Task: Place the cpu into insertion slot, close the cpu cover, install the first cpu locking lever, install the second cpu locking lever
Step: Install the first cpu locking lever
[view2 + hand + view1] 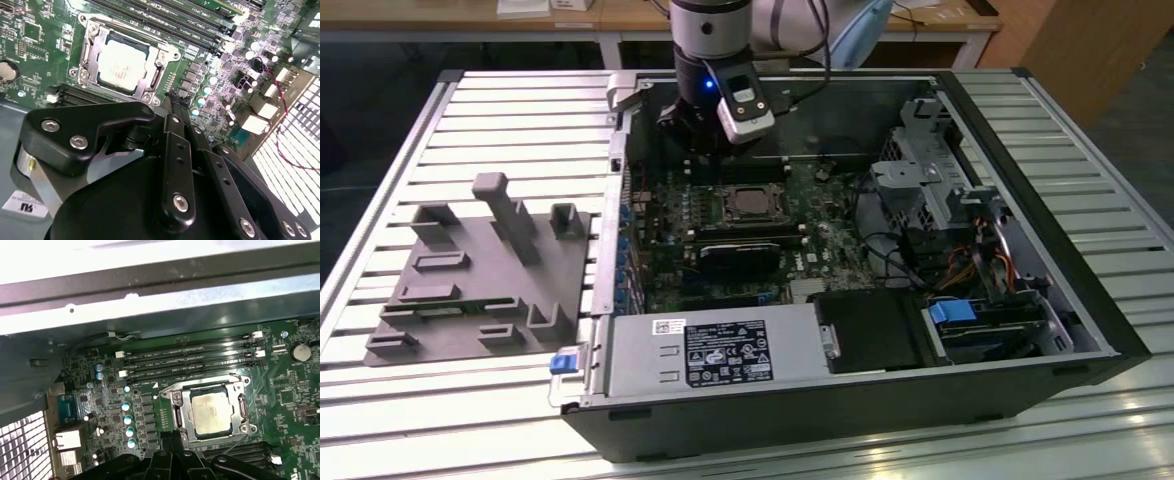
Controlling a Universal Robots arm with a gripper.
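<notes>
The cpu (122,65) sits flat in the insertion slot (135,44), its dull silver top facing up. The cpu cover (91,60) lies down over it, so the chip shows through the frame's square window; in the first wrist view the cpu (211,412) looks the same, boxed in by the metal frame. Whether the locking levers along the socket's sides are latched cannot be made out. The gripper (175,97) hangs just beside one corner of the socket with its two black fingers drawn together and nothing between them. Whether the tips touch the board cannot be told. The socket lies on the green motherboard (30,30), with the long black memory slots (165,25) running along one of its sides and a round coin battery (300,351) a little further off. In the exterior view the arm (714,40) reaches down into an open computer case (1067,300) that lies on its side. A grey power supply (707,350) fills the case's near edge, and drive cages and cables lie toward the exterior view's right. The case rests on a slatted metal surface (480,110), and a grey moulded fixture (480,270) with upright pegs stands on it at the exterior view's left, apart from the case.
</notes>
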